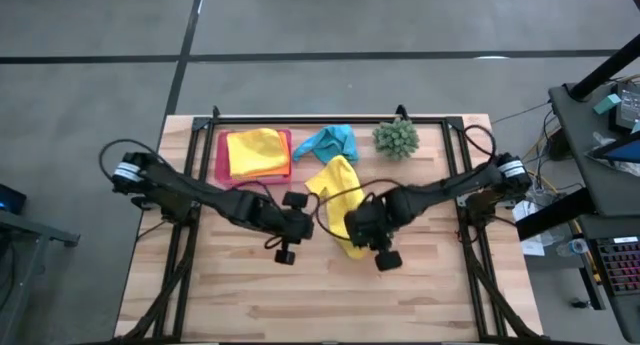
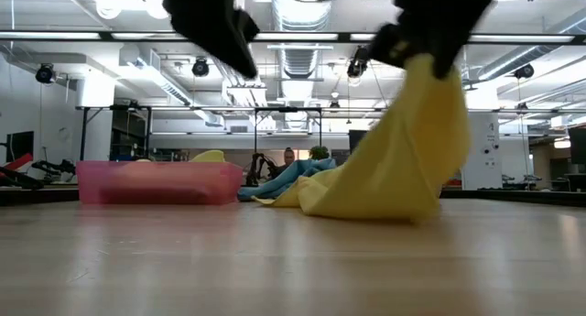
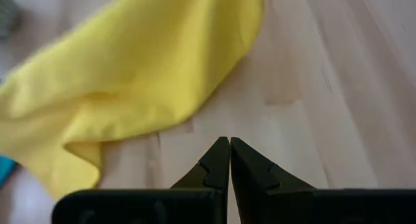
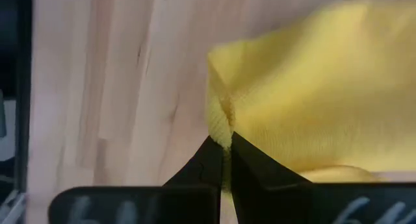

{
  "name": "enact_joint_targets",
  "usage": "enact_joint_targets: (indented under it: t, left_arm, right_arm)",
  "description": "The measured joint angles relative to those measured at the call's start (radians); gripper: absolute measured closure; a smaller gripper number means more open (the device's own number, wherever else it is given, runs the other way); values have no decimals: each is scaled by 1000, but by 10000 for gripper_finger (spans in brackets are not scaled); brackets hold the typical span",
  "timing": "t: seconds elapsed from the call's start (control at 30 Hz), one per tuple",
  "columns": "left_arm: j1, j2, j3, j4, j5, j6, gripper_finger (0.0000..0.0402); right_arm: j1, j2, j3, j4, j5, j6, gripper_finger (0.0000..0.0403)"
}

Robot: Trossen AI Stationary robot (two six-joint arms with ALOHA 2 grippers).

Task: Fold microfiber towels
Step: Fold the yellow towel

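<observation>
A yellow towel (image 1: pixel 337 188) lies crumpled at the table's middle; it also shows in the low view (image 2: pixel 394 169). My right gripper (image 1: pixel 352 228) is shut on it and holds one end up (image 2: pixel 430 73). My left gripper (image 1: pixel 306 223) is shut and empty, above the bare wood just left of this towel (image 3: pixel 130 74). A turquoise towel (image 1: pixel 328 142) lies bunched behind it. Another yellow towel (image 1: pixel 257 150) lies folded on an orange one (image 1: pixel 262 173) in the pink tray (image 1: pixel 220 157). I see no light green towel. My right gripper pinches a bunched corner of the yellow towel (image 4: pixel 221 120) between its two fingertips, coming from above. That end is lifted, and the cloth hangs slack below the fingers. The towel's lower part (image 2: pixel 366 201) rests on the table.
A spiky green plant ball (image 1: pixel 396 137) stands at the far right of the table. The pink tray stands at the far left. Bare wood lies toward the near edge (image 1: pixel 320 295). Black frame rails run along the table's left, right and far sides.
</observation>
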Motion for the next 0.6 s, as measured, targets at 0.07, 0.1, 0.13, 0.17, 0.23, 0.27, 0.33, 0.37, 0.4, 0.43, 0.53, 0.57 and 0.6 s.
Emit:
enact_joint_targets:
  t: [0.07,0.1,0.13,0.17,0.23,0.27,0.33,0.37,0.4,0.43,0.53,0.57,0.6]
  left_arm:
    - [0,29,-12,21,4,0,401]
    - [0,42,-13,37,5,0,401]
    - [0,53,-13,47,5,1,401]
    - [0,64,-13,51,5,3,401]
    - [0,87,-13,87,5,9,401]
    - [1,98,-13,108,5,17,401]
    - [1,114,-13,155,4,42,401]
    - [1,123,-13,190,3,56,401]
    - [1,131,-13,222,3,72,401]
    - [2,143,-13,242,3,87,401]
    - [7,183,-13,297,2,134,401]
    - [10,199,-13,319,2,144,401]
    - [15,212,-13,338,2,158,401]
  right_arm:
    - [29,-3,-38,2,-1,75,394]
    - [44,-6,-56,6,-14,109,393]
    - [57,-10,-72,7,-37,142,391]
    - [69,-15,-87,13,-59,174,387]
    - [94,-20,-113,37,-71,251,375]
    - [102,-20,-126,49,-72,290,366]
    - [121,-20,-149,65,-71,359,345]
    - [130,-21,-156,66,-70,384,332]
    - [140,-22,-160,66,-68,406,318]
    - [151,-23,-162,69,-69,424,303]
    - [176,-31,-162,69,-73,477,258]
    - [182,-36,-162,68,-72,486,245]
    - [189,-45,-162,68,-70,495,231]
